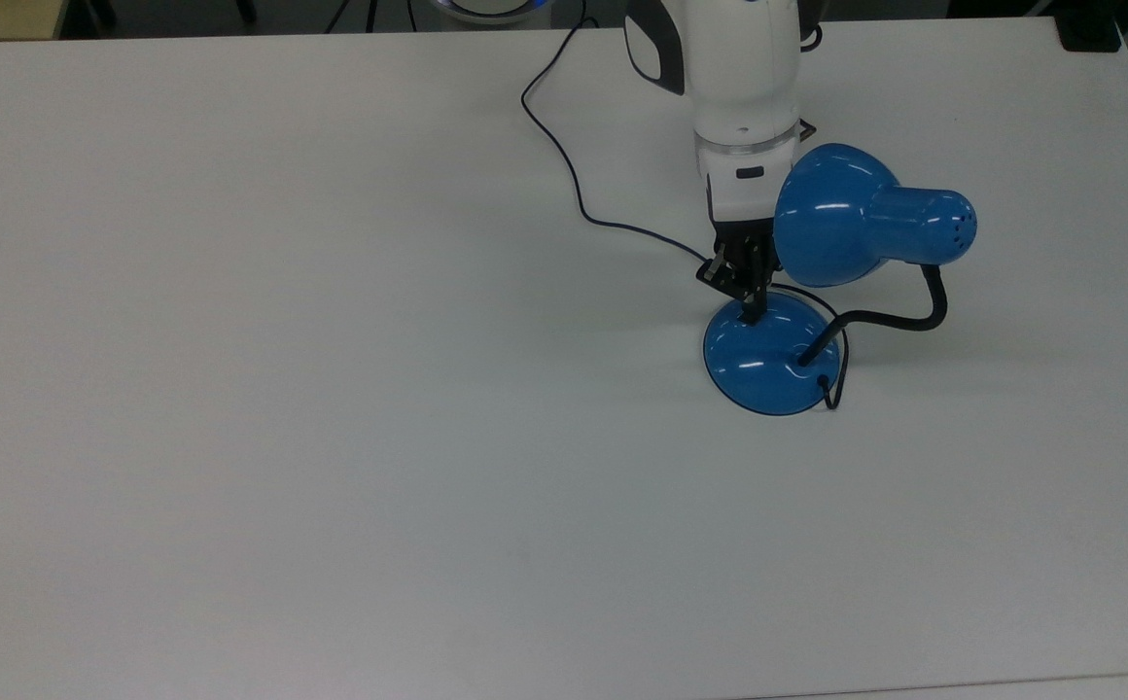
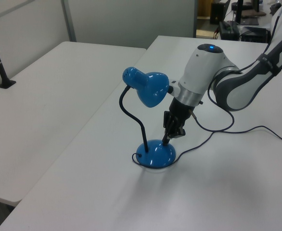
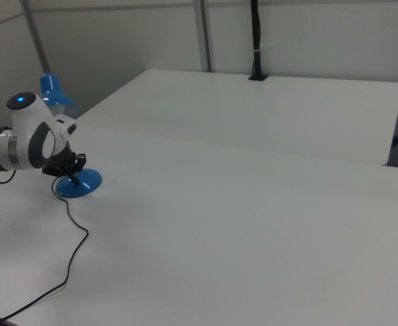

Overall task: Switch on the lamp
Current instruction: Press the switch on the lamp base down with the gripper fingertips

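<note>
The pincer [image 1: 752, 309] [image 2: 166, 140] points down with its fingers pressed together, and its tip touches the top of the lamp's round blue base [image 1: 768, 362] [image 2: 156, 154]. The lamp [image 1: 856, 228] [image 2: 148, 89] stands on the white surface [image 1: 331, 389], toward the top view's right. A bent black neck [image 1: 890, 319] holds up its blue shade, just beside the white arm [image 1: 739, 87] [image 2: 201, 72]. A thin black cord [image 1: 564, 156] runs from the base toward the far edge of the surface.

Under my gripper [image 1: 750, 309] the lamp [image 1: 769, 355] is glossy blue with bright highlights; its gooseneck [image 1: 890, 318] is matt black. My casing [image 2: 198, 72] is smooth white plastic; the table [image 1: 331, 389] matt white.
</note>
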`<state>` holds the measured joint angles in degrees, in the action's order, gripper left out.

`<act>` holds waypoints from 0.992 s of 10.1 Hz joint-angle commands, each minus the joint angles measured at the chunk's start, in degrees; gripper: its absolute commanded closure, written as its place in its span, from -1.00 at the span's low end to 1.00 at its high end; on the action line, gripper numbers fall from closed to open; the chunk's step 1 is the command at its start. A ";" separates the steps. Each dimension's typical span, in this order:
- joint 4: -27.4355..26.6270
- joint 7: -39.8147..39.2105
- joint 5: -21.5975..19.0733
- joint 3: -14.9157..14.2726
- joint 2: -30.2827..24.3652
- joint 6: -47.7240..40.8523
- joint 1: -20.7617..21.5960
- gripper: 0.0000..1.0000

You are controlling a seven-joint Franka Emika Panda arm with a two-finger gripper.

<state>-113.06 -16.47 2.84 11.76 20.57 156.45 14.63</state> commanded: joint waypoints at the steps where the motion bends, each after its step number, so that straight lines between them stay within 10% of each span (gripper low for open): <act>1: 0.30 -1.37 -0.29 0.10 1.49 1.92 0.05 1.00; 10: 1.53 -1.28 -0.03 0.28 2.28 1.84 -0.22 1.00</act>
<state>-112.47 -16.50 2.85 11.81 21.77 156.81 14.54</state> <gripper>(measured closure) 0.991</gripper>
